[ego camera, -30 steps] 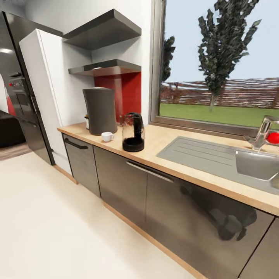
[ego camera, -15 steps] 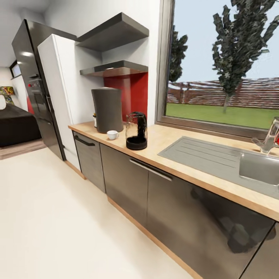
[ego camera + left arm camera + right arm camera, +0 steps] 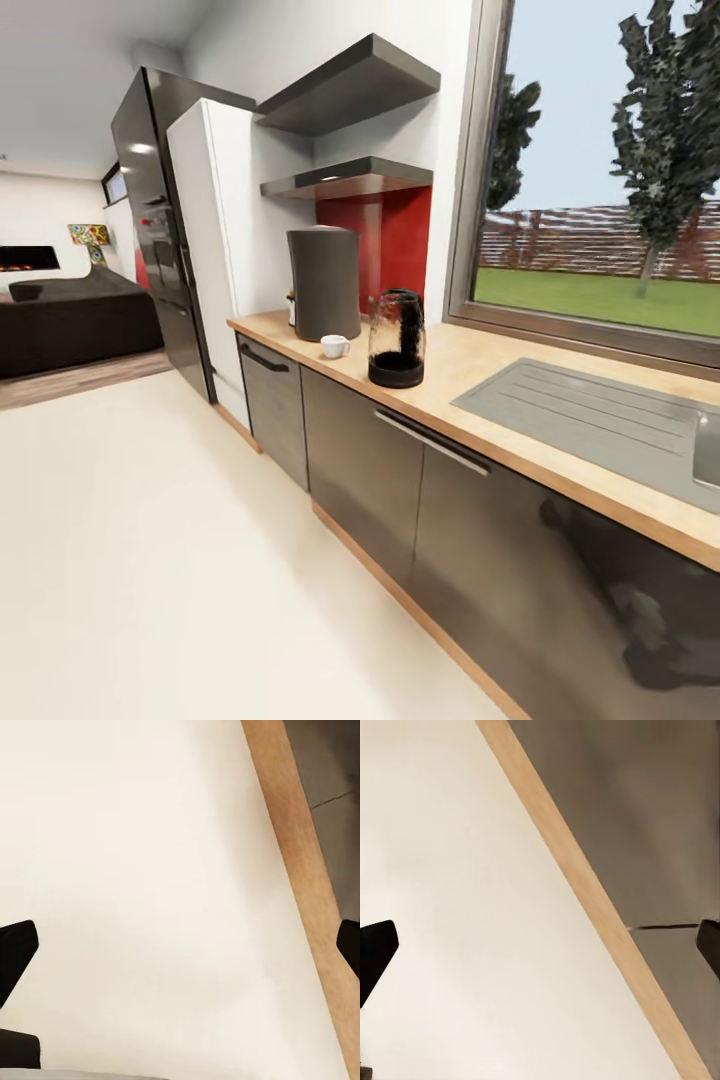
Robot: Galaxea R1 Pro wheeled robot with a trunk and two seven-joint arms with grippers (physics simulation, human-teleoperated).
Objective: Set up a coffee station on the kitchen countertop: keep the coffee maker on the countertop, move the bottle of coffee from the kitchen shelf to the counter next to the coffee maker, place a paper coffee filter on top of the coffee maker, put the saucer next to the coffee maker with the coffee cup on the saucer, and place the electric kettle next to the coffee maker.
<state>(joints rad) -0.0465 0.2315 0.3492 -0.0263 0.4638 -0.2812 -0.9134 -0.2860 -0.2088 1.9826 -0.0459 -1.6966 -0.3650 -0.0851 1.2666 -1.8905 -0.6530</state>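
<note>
Kitchen worktop [image 3: 470, 375]: light-brown wood grain, over grey cabinet fronts [image 3: 370, 470] with one black and one silver handle, running beneath a window [image 3: 600, 250].

Coffee maker [image 3: 324, 283]: tall dark-grey tower, upright at the far end of the worktop, before the red backsplash [image 3: 385, 245].

Coffee cup [image 3: 334, 346]: small, white, on the worktop just in front of the coffee maker; saucer underneath not discernible.

Electric kettle [image 3: 396, 339]: clear glass, black base, upright near the worktop's front edge, just beside the cup, near the coffee maker.

Small item [image 3: 291, 298]: partly hidden behind the coffee maker at the wall side; too small to identify.

Kitchen shelf [image 3: 345, 178]: thin dark-grey board above the coffee maker, a second one higher.

Sink drainer [image 3: 600, 420]: grey, set into the worktop under the window.

Fridge [image 3: 160, 250]: tall, dark, past a white cabinet [image 3: 215, 260].

Left gripper [image 3: 180, 952]: black fingers [image 3: 15, 952] spread wide apart, empty, above pale floor [image 3: 150, 870] and wooden plinth.

Right gripper [image 3: 540, 949]: fingers [image 3: 375, 952] likewise spread, empty, above floor and cabinet base.
</note>
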